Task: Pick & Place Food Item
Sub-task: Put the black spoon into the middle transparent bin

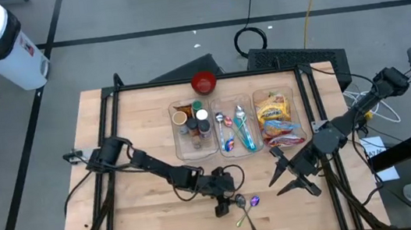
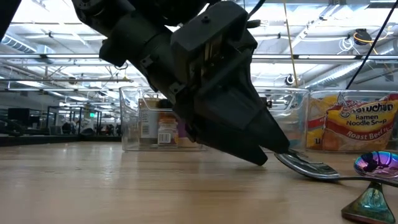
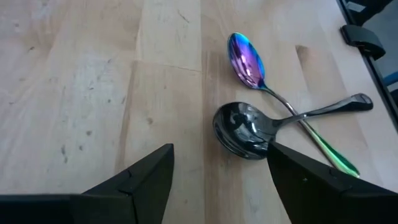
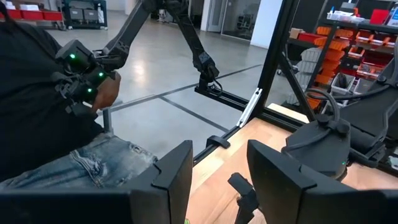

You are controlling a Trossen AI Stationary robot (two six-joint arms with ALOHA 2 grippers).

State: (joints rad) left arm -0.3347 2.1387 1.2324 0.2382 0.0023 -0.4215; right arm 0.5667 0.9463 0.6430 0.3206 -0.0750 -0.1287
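Hovering open and empty beside the silver spoon (image 3: 245, 127), the left gripper (image 3: 217, 168) should straddle its bowl squarely before closing; right gripper (image 1: 290, 175) waits open, empty.

A robotics lab in a large industrial hall: grey concrete floor (image 1: 138, 13) marked with dark tape lines, high ceiling with strip lights (image 2: 323, 28), shelving with orange bins (image 4: 336, 37), loose cables (image 1: 255, 40), and a wooden desk (image 1: 137, 131) framed by black rails.
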